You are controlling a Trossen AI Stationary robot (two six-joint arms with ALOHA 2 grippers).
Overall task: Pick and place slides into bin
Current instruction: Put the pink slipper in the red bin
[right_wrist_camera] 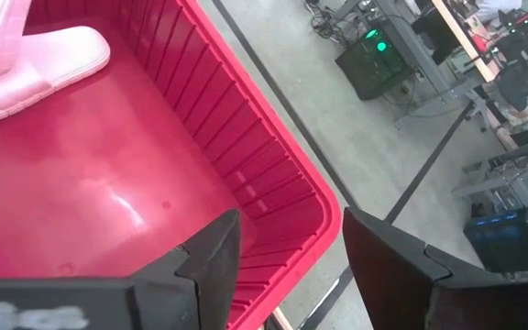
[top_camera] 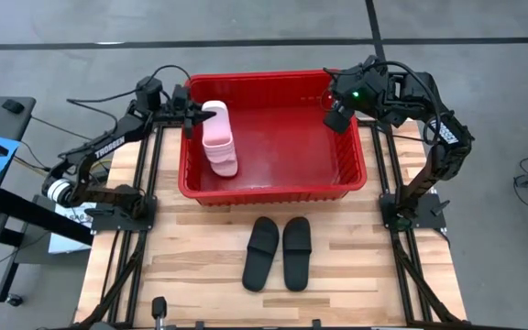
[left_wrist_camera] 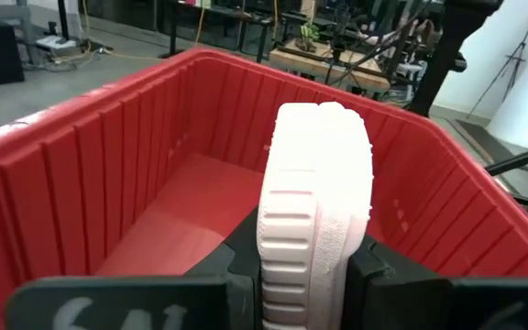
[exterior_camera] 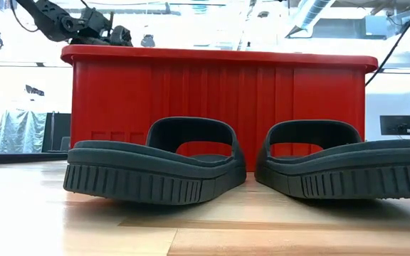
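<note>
Nearest the front edge of the wooden table [top_camera: 200, 266], two black slides [top_camera: 278, 253] lie side by side, close but apart, both soles flat on the boards and their wide straps arching upward; seen from table height, the pair fills the foreground with the red wall of the bin [exterior_camera: 219, 107] rising directly behind them. Beyond the black pair, the bin sits across the middle of the table, a large red basket with slatted sides and a thick rim [top_camera: 273, 194]. Inside it, toward its left end, a pale pink slide [top_camera: 222, 158] rests on the red floor, and a second pale slide [top_camera: 216, 119] is held above and partly over it, turned on edge with its ribbed sole facing the wrist camera. That second slide is pinched between the fingers of the left gripper [top_camera: 194, 117], which reaches in over the bin's left rim near the far corner; the jaws are closed only as far as the sandal's thickness, pressing on both sides of it. At the far right corner of the bin, the right gripper [top_camera: 335, 116] hangs over the rim with its fingers spread apart and nothing between them. The rest of the bin's floor is bare red plastic.
</note>
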